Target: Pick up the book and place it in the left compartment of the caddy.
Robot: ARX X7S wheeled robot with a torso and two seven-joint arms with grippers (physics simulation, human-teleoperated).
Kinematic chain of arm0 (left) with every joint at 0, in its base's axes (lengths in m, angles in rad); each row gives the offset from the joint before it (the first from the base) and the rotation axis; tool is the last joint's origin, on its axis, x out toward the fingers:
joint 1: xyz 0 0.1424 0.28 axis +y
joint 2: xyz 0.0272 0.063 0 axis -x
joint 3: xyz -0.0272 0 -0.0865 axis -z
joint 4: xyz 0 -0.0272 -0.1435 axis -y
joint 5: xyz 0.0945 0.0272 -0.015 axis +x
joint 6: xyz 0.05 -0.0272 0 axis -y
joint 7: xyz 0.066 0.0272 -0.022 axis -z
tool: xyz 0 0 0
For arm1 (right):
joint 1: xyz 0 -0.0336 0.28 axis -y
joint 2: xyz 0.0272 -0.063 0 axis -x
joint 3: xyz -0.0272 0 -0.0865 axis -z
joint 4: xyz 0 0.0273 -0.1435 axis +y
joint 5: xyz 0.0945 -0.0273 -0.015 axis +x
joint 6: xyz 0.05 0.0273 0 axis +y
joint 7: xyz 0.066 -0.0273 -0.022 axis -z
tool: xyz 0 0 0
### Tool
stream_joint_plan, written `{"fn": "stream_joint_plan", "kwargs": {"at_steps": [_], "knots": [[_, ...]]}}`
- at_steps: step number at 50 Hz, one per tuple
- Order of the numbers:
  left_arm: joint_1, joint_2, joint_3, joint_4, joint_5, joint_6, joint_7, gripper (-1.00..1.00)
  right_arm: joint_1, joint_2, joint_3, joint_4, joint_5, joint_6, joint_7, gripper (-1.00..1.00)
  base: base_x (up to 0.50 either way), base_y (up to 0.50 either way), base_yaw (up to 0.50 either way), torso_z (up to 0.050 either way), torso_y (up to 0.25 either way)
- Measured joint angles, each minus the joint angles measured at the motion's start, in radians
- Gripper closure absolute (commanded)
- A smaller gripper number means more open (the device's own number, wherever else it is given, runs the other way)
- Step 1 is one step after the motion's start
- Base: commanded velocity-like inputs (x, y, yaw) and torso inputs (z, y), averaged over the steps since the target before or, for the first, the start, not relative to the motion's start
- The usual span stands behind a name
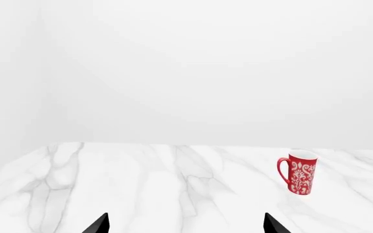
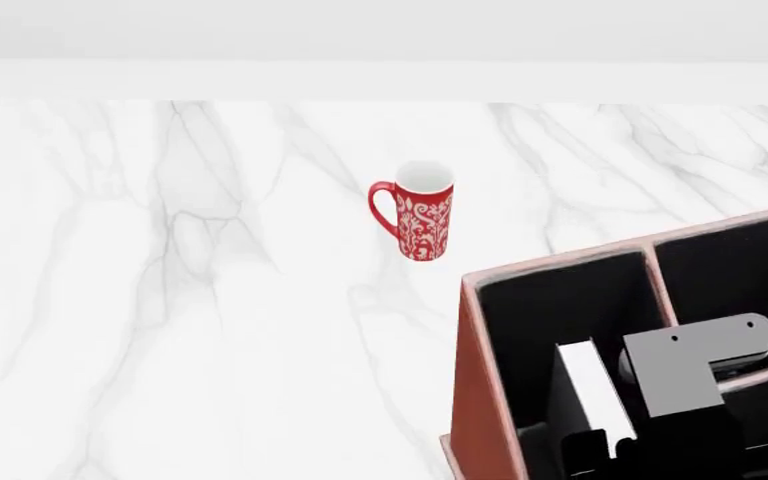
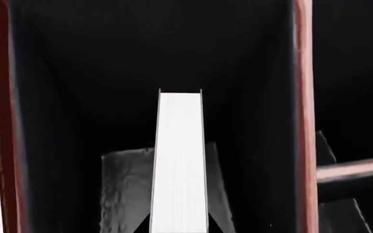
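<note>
The right arm (image 2: pixel 684 375) is filling the near corner of the head view, reaching down over the caddy (image 2: pixel 471 380) so that what it carries is hanging inside the box rather than above the rim. The caddy is the largest thing here, standing on the marble table (image 2: pixel 157 300) with its slanted reddish wall facing the open tabletop and its black dividers splitting it into sections.

The left compartment (image 3: pixel 76 97) is lying directly under the right wrist camera, a deep dark slot between the outer wall and the long divider. The book (image 3: pixel 180 165) is standing on edge inside it, white page edges facing up, parallel to the walls and apart from both; that alignment is what lets a thick hardcover slide down without catching. It is not showing whether its lower edge is touching the floor.

The right gripper (image 3: pixel 180 229) is appearing clamped on the book, its dark tips pressing either side at the near end. I judge the placing nearly done, with lowering and release remaining.

The mug (image 2: pixel 415 222) is standing upright well apart from the caddy, out of the way.

The left gripper (image 1: pixel 185 224) is hovering over bare table, fingers apart, holding nothing.
</note>
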Motion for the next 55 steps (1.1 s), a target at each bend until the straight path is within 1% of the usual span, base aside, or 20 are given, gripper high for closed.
{"fn": "stream_joint_plan", "kwargs": {"at_steps": [16,17,37,55], "knots": [[0.000,-0.003,0.004,-0.001,0.001,0.002,-0.004,-1.00,0.010,-0.010,-0.016,0.015,-0.020,-0.016,-0.015,1.00,0.00,0.00,0.00,0.000,0.000],[0.000,-0.003,0.004,-0.001,0.001,0.002,-0.004,-1.00,0.010,-0.010,-0.016,0.015,-0.022,-0.017,-0.015,-1.00,0.01,0.00,0.00,0.000,0.000],[0.001,-0.008,0.006,0.001,-0.001,0.003,-0.009,-1.00,0.010,-0.012,0.009,-0.009,-0.031,-0.008,-0.014,-1.00,0.00,0.00,0.00,0.000,0.000],[0.005,-0.012,0.004,0.001,-0.003,0.010,-0.013,-1.00,-0.003,0.024,0.067,-0.124,0.037,0.012,0.041,-1.00,0.00,0.00,0.00,0.000,0.000]]}}
